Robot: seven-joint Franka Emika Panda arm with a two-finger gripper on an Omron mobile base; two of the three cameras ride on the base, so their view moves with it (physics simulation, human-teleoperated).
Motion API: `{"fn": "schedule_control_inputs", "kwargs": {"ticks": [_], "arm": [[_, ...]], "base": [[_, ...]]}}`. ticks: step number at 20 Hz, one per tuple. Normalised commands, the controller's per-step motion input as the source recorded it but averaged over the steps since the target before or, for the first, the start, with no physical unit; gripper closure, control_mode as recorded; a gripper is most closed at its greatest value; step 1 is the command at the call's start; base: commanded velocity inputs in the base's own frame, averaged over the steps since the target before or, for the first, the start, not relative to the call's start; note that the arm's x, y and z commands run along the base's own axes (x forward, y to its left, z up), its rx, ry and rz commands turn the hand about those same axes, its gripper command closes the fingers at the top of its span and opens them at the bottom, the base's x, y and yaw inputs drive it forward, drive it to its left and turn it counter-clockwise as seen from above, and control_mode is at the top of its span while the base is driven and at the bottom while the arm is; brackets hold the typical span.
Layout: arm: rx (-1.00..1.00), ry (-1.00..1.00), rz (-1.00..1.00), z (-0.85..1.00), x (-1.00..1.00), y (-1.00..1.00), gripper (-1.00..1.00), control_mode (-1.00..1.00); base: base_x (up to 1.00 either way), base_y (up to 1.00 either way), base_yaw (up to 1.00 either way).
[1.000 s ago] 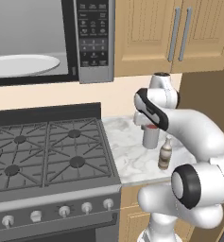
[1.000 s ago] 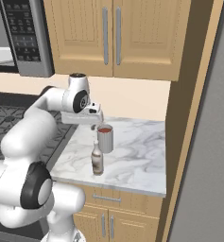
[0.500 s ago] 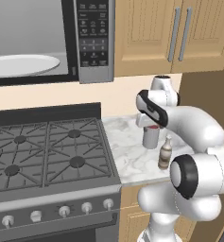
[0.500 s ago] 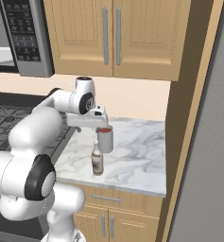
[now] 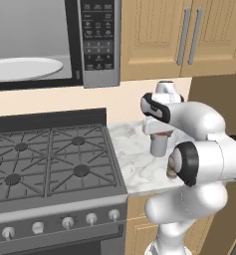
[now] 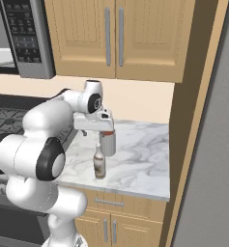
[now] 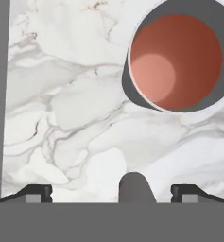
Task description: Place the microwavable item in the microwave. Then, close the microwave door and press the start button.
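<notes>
While the gripper [image 7: 111, 191] hangs just above the marble tabletop [image 7: 61, 104] with its jaws spread wide and nothing between them, the grey cup [image 7: 176, 56] with reddish contents stands upright in the upper right of the hand view, apart from the fingertips. Seen from the right base view, the cup [image 6: 107, 143] sits mid-frame directly under the hand, with a small brown-and-white bottle [image 6: 99, 161] just beside it toward the lower left. Up in the upper left of the left base view, the microwave [image 5: 50, 42] shows its white turntable plate [image 5: 22, 68] and dark button panel [image 5: 97, 37].
</notes>
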Motion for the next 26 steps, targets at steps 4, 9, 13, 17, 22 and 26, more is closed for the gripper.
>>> {"fn": "schedule_control_inputs", "kwargs": {"ticks": [4,9,13,17,22,26], "arm": [[0.00,0.06,0.02,-0.03,0.14,-0.02,-1.00,-1.00],[0.00,0.04,0.02,0.00,0.05,0.00,-1.00,-1.00],[0.00,0.02,0.03,-0.08,0.17,0.00,-1.00,-1.00],[0.00,0.01,0.04,-0.20,0.17,0.00,-1.00,-1.00],[0.00,0.00,0.05,-0.19,0.22,0.00,-1.00,-1.00],[0.00,0.00,0.05,-0.15,0.20,0.00,-1.00,-1.00]], "base": [[0.00,0.00,0.00],[0.00,0.00,0.00],[0.00,0.00,0.00],[0.00,0.00,0.00],[0.00,0.00,0.00],[0.00,0.00,0.00]]}}
